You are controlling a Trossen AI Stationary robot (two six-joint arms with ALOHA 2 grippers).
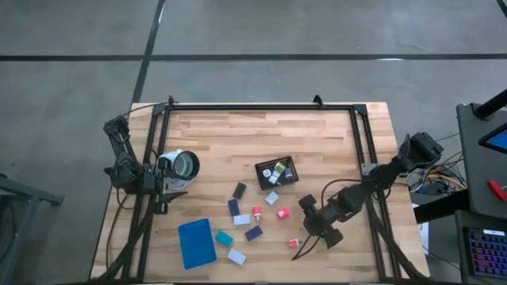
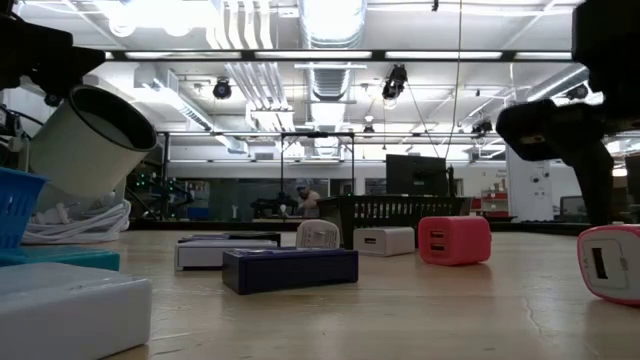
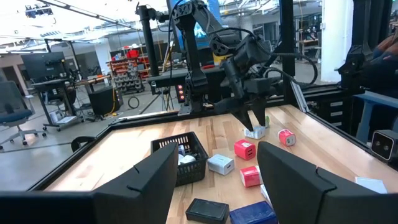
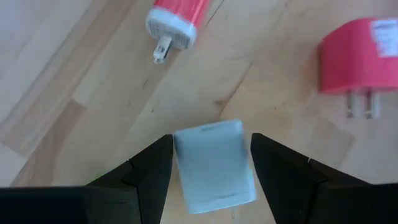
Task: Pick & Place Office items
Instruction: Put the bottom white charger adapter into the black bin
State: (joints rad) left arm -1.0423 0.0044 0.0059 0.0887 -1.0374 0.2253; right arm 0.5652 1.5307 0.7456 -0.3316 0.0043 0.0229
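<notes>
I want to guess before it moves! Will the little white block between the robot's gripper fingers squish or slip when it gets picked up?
Probably no squishing: the white block looks like a hard, boxy plug with flat sides, which the right gripper can squeeze evenly. It may be a bit slippery, since its surface looks smooth. It seems small, so likely light.

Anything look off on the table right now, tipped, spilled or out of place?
Mostly normal scatter. One oddity: the white cup lies tipped on its side beside the left gripper at the table's left edge. The right gripper is open around a white charger block; the black mesh basket sits upright.
</notes>
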